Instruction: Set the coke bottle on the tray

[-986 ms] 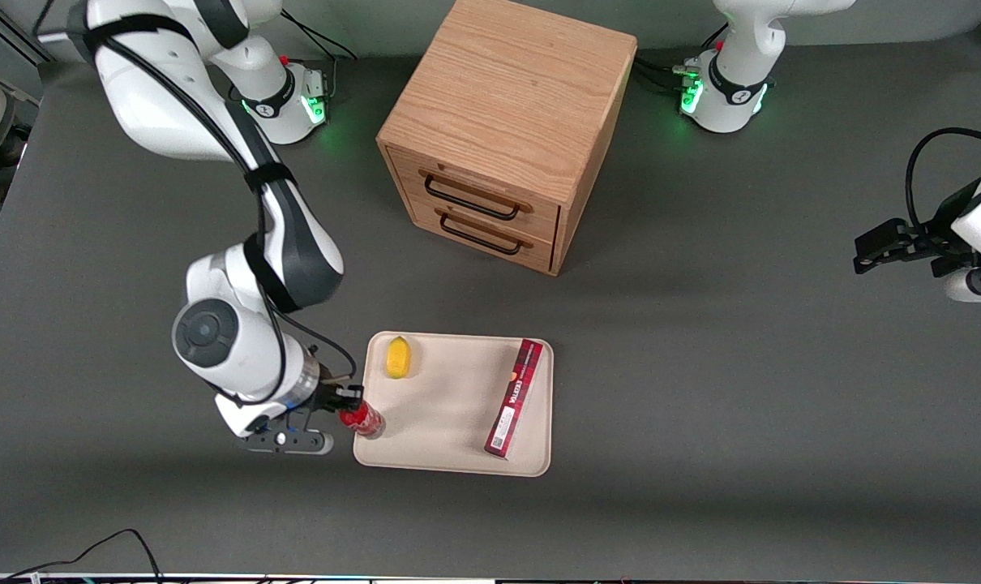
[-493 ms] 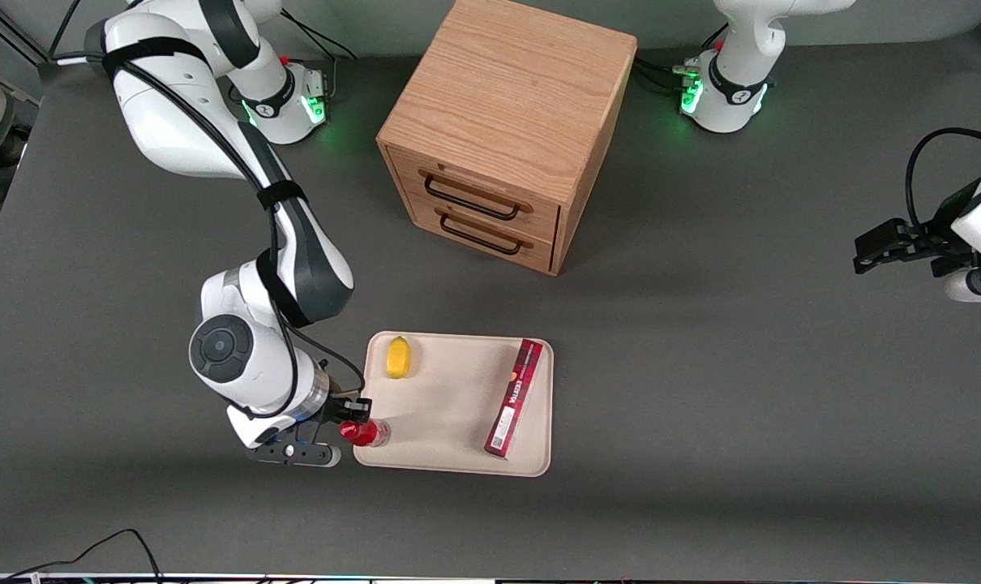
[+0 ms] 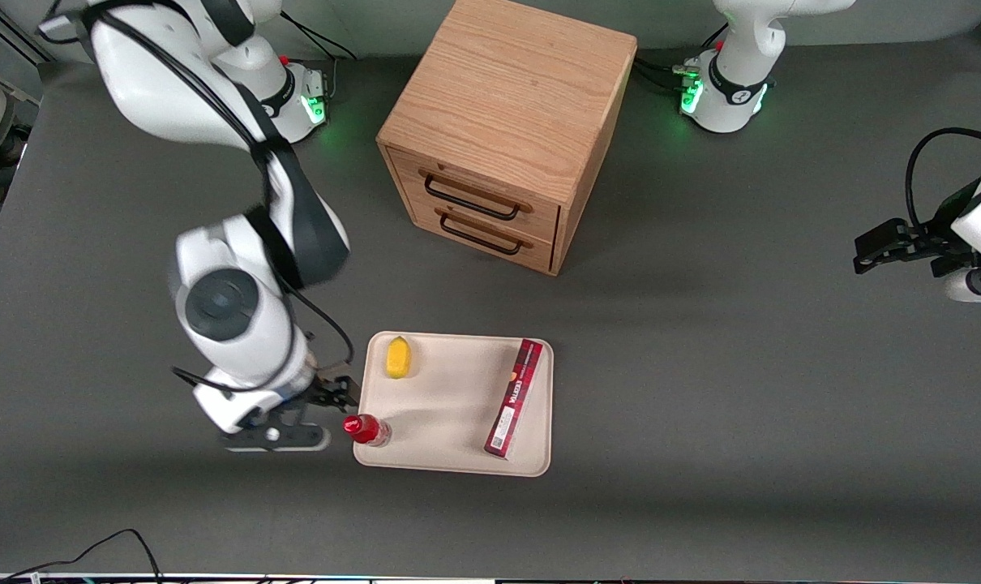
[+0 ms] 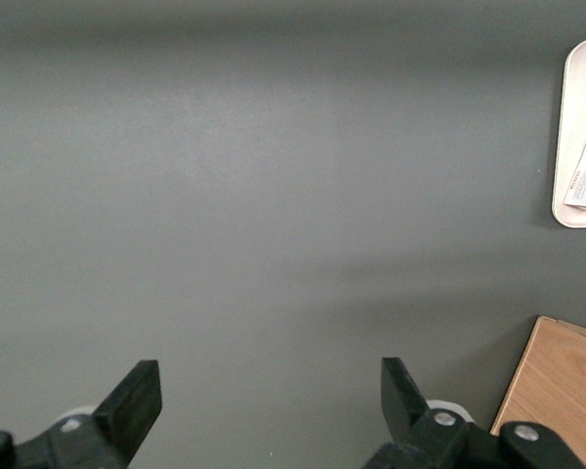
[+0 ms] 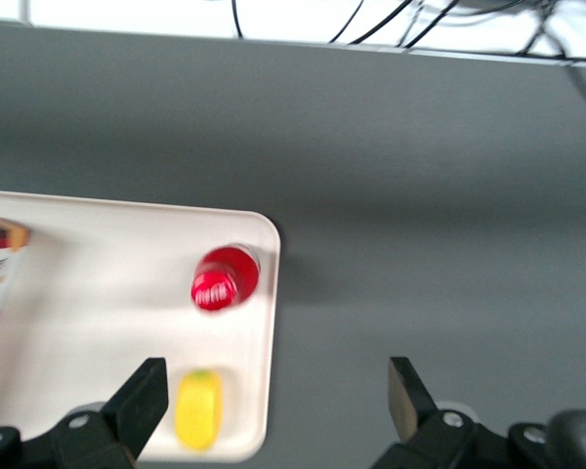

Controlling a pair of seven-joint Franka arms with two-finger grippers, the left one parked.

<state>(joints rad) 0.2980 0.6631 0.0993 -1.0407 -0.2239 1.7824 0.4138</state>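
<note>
**Claw lets go; bottle stands on the tray**

The claw [image 3: 338, 392] is released: its two fingers [image 5: 146, 391] are spread with nothing between them, and it hangs above the table just beside the tray's edge toward the working arm's end. Half a second ago those fingers were clamped on the bottle's cap; since then the arm has lifted and drawn back, so the claw now sits at about 11 o'clock from the bottle, apart from it.

The coke bottle [image 3: 366, 430] stands upright on the tray [image 3: 450, 405], in the corner nearest the front camera at the working arm's end, close against the low rim. In the right wrist view its red cap [image 5: 213, 290] faces the camera, and the bottle [image 5: 225, 277] stands free between the spread fingers' line of sight and the tray's rounded corner [image 5: 259, 234]. Compared with a second ago, it is upright rather than leaning in the grip, and it has barely shifted from half a second ago.

Counted on the tray: one bottle, one yellow lemon [image 3: 398, 358] at 12 o'clock from the bottle, and one long dark-red box [image 3: 514, 397] lying along the edge toward the parked arm's end, at about 3 o'clock. The lemon and box have not moved.

Farther from the front camera stands one wooden cabinet [image 3: 507, 130] with two drawers, each with one black handle [image 3: 470, 200]; it is well apart from the tray and unchanged.
</note>
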